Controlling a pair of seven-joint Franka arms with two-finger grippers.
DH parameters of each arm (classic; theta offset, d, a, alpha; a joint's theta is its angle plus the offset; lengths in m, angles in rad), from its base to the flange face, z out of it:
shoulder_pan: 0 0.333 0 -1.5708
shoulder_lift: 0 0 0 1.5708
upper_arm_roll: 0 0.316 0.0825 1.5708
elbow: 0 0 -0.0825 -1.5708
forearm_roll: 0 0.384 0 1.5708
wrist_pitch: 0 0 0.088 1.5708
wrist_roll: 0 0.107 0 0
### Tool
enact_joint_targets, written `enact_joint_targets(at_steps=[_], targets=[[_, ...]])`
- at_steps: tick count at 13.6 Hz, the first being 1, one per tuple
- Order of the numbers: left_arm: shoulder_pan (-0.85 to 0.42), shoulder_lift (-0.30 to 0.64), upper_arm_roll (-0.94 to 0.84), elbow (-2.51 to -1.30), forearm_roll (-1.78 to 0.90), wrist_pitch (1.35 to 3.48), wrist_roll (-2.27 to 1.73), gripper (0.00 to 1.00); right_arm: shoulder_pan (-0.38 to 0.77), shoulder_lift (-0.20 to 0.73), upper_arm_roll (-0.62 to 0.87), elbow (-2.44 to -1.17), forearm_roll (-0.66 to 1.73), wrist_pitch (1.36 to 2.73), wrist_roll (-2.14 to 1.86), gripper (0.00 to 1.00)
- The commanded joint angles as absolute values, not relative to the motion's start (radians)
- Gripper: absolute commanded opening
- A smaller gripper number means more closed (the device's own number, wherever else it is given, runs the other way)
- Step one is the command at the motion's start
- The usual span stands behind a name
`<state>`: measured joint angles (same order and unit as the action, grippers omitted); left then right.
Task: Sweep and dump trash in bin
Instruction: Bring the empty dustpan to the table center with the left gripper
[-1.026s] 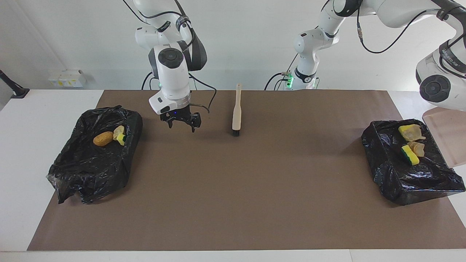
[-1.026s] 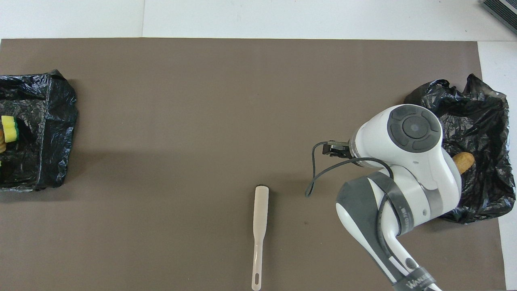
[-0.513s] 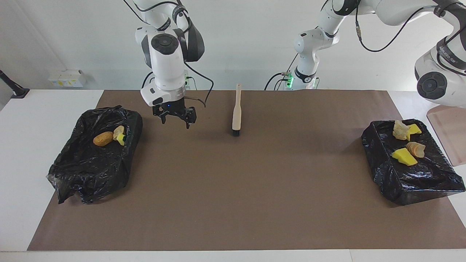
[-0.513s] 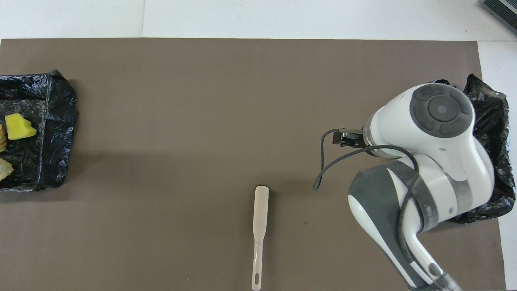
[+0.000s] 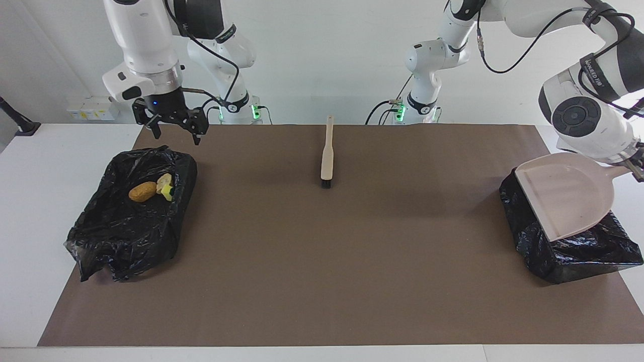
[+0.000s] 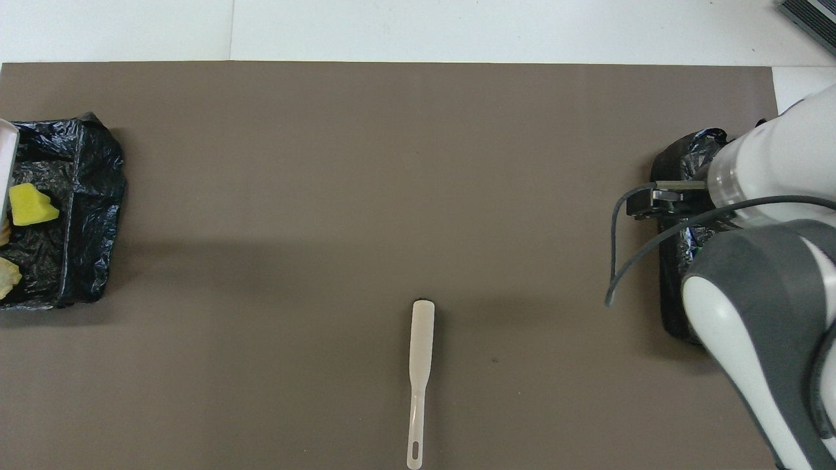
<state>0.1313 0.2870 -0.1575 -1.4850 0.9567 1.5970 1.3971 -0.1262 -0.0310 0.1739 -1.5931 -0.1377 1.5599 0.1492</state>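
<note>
Right gripper (image 5: 173, 131) hangs jaws wide and empty, high above the black-bagged bin (image 5: 131, 221) at the right arm's end. Below those jaws in that bin: a brown oval lump (image 5: 143, 191) touching a pale lump with a yellow sponge bit (image 5: 166, 185).

Left gripper (image 5: 635, 163) sits at the frame edge, jaws clamped on the handle of the beige dustpan (image 5: 566, 198), tilted over the other bagged bin (image 5: 573, 251). In the overhead view that bin shows a yellow sponge chunk (image 6: 31, 205) and a pale lump (image 6: 8, 277).

Brush (image 5: 327, 153) lies flat mid-surface, well apart from both jaws, bristles pointing away from the robots. Wide open mat between the bins.
</note>
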Motion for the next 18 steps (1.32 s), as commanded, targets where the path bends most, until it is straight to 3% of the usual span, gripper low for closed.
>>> enact_joint_targets(at_steps=[1, 6, 12, 18], targets=[[0.057, 0.245, -0.144, -1.516, 0.807, 1.519, 1.301, 0.0, -0.136, -0.07, 0.118, -1.578, -0.101, 1.52, 0.042, 1.0], [-0.035, 0.229, -0.144, -1.529, 0.516, 1.454, 1.101, 0.0, 0.053, -0.089, -0.164, -1.582, -0.047, 1.539, 0.002, 1.0], [-0.173, 0.244, -0.144, -1.531, 0.261, 1.397, 0.547, 0.0, 0.018, -0.08, -0.135, -1.617, -0.029, 1.559, -0.005, 1.0], [-0.277, 0.319, -0.144, -1.509, 0.016, 1.589, 0.082, 0.0, 0.017, -0.117, -0.112, -1.628, -0.006, 1.525, -0.015, 1.0]])
